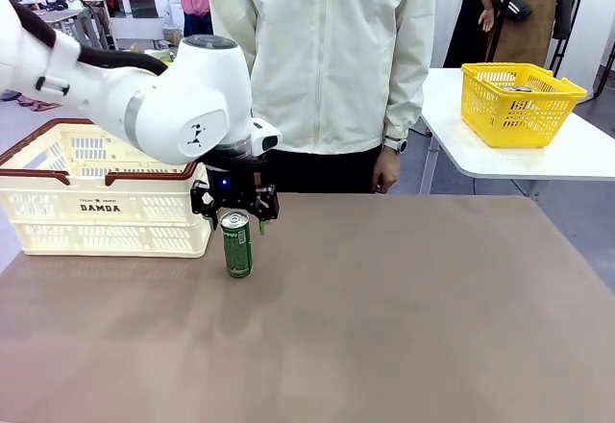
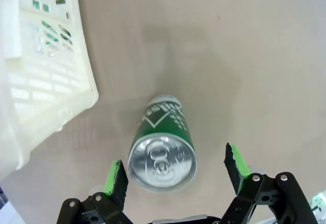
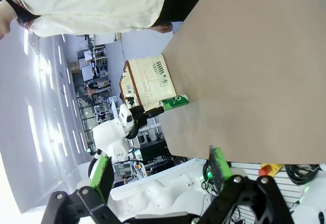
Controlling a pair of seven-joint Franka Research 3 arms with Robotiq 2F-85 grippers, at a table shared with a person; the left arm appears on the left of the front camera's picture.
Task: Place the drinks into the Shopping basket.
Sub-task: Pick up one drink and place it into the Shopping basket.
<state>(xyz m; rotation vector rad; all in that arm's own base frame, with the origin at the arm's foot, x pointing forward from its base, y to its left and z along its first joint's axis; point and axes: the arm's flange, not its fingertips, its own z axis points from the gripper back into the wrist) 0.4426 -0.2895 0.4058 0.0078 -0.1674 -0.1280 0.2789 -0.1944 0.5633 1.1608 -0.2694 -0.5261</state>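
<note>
on the brown table [image 1: 404, 327], the green can [image 1: 236, 244] stands upright between the left gripper's [image 1: 237, 221] wide-open fingers, ungripped.

Left arm [image 1: 144, 96] entering from upper left of front frame, elbow bent, wrist pointing straight down, left gripper [image 1: 236, 219] left of centre, jaws spread wide, right gripper [image 3: 160, 165] along bottom edge of its wrist frame, jaws equally wide.

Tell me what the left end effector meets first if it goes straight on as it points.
Most likely the green can: it stands upright between the open fingers of the left end effector, nearer one pad. The fingers look set to straddle it, but that clearance is unclear.
</note>
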